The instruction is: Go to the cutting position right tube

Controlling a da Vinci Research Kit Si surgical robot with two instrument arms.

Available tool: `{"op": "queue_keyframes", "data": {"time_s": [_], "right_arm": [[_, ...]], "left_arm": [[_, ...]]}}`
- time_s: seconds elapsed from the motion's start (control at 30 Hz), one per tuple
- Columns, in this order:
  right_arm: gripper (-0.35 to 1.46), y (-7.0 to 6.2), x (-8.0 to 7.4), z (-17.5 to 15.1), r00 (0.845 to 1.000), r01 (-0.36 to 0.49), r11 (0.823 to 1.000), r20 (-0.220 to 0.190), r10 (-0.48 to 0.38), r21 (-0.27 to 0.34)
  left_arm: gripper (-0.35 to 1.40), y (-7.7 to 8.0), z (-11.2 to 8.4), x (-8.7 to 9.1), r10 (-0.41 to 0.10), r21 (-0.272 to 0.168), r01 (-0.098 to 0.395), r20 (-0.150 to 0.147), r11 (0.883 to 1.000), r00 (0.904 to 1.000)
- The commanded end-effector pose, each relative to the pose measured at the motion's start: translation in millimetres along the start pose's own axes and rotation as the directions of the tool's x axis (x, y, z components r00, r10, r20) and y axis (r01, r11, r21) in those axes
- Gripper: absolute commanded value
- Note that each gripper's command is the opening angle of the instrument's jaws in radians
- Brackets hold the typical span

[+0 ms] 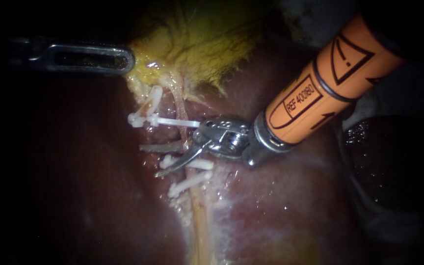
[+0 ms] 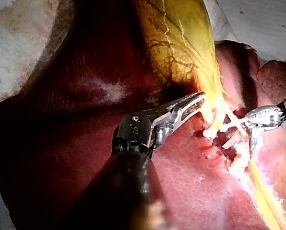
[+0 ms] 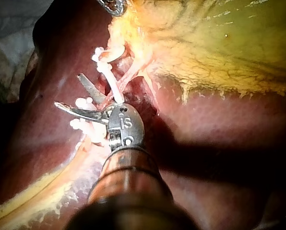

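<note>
My right instrument (image 1: 149, 161), on an orange shaft from the upper right, has its two blades open. They spread across the pale right tube (image 1: 184, 118), between the upper white clip (image 1: 172, 122) and the lower clips (image 1: 192, 165). In the right wrist view the open blades (image 3: 68, 91) reach past the clips (image 3: 107, 72). My left instrument (image 1: 129, 60) comes in from the left, with its jaws shut on the yellow gallbladder (image 1: 197, 39) at its edge. The left wrist view shows those jaws (image 2: 199, 97) closed at the gallbladder's neck (image 2: 208, 103).
Dark red liver (image 1: 295, 206) lies all around the tubes. The clipped stump of another tube (image 1: 152, 100), already cut, shows just left of the right tube. A yellowish strand (image 1: 199, 221) continues downward from the lower clips. My right instrument (image 2: 258, 117) also shows beside the clips in the left wrist view.
</note>
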Motion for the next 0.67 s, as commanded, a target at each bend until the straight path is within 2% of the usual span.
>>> {"op": "queue_keyframes", "data": {"time_s": [0.03,0.17,0.67], "right_arm": [[1.08,-0.2,0.2,0.0,1.0,0.003,1.0,-0.001,-0.003,0.0],[1.08,-0.6,0.8,0.1,1.0,0.001,1.0,-0.003,-0.001,0.002],[1.08,-0.5,0.8,0.0,1.0,0.001,1.0,-0.006,-0.001,-0.007]], "left_arm": [[-0.35,0.0,0.0,0.0,0.0,0.0,0.0,0.001,1.0,1.0],[-0.35,0.2,-0.1,0.0,0.0,-0.002,0.0,0.001,1.0,1.0],[-0.35,0.2,-0.2,0.0,0.0,-0.004,0.0,0.002,1.0,1.0]]}}
